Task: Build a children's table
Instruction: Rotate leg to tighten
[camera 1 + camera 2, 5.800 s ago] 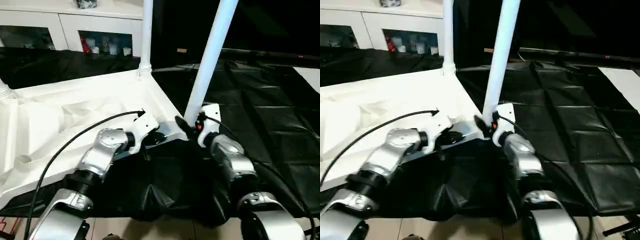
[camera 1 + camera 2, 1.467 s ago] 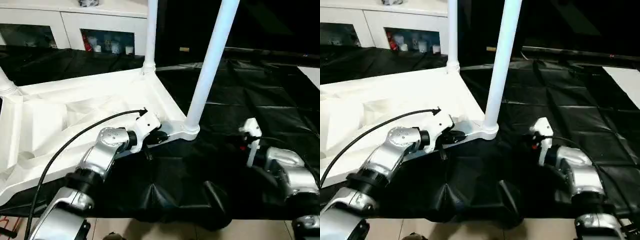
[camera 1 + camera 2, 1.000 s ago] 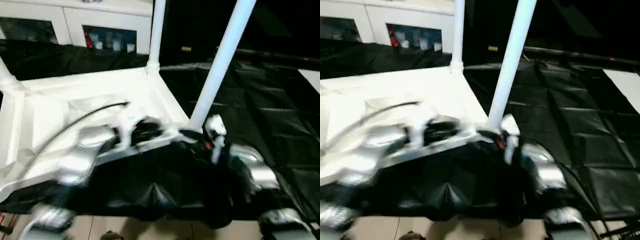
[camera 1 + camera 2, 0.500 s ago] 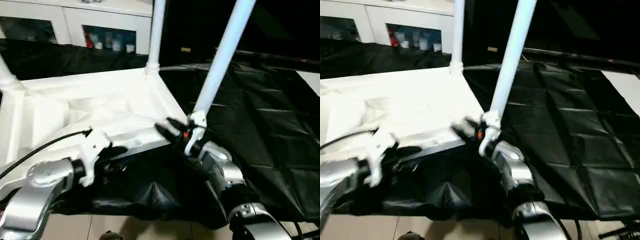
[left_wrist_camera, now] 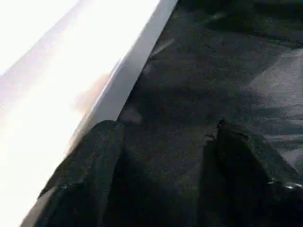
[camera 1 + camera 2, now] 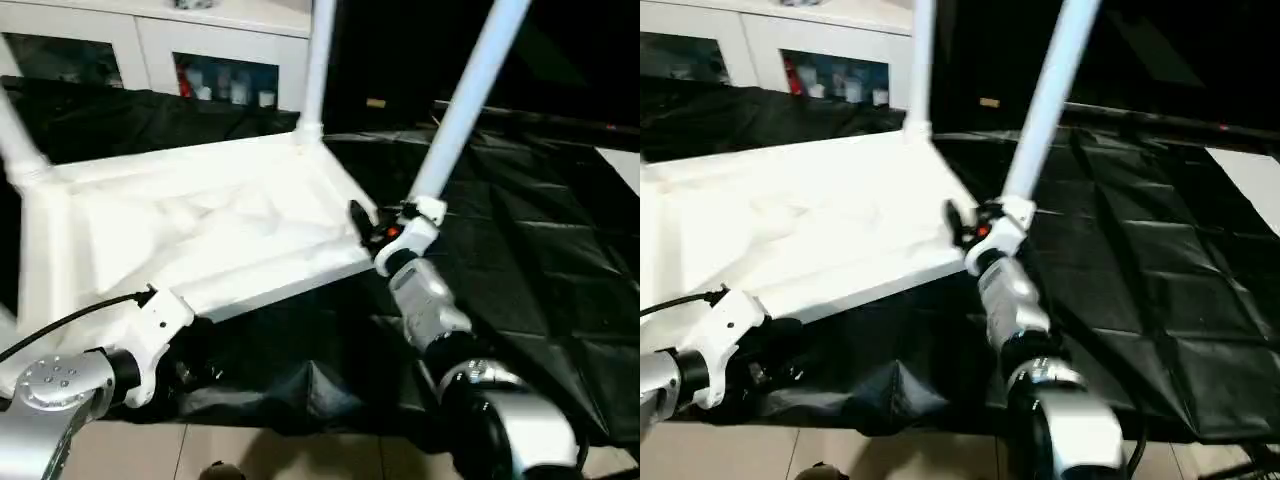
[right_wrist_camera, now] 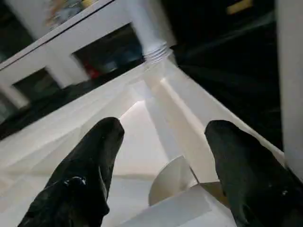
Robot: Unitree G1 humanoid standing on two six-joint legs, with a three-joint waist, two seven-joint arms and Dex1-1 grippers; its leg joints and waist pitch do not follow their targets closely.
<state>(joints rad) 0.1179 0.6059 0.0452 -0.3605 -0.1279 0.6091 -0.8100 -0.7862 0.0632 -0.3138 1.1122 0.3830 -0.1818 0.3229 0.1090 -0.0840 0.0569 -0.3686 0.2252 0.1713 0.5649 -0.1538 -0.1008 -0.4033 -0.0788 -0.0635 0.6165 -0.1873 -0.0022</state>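
Three legs up: near-right leg (image 6: 465, 110), far-right leg (image 6: 317, 65), far-left leg (image 6: 20, 135). Fourth can't be confirmed. Table top (image 6: 190, 235) lies upside down, white, ribbed, on black sheet (image 6: 540, 250) before the cabinet (image 6: 150, 45). Right gripper (image 6: 372, 228) open at the near-right corner. Left gripper (image 5: 163, 156) open along the near edge, empty.

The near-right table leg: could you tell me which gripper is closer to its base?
Right. The right gripper sits at the base of the leg; the left gripper is apart, open beside the tabletop's front edge.
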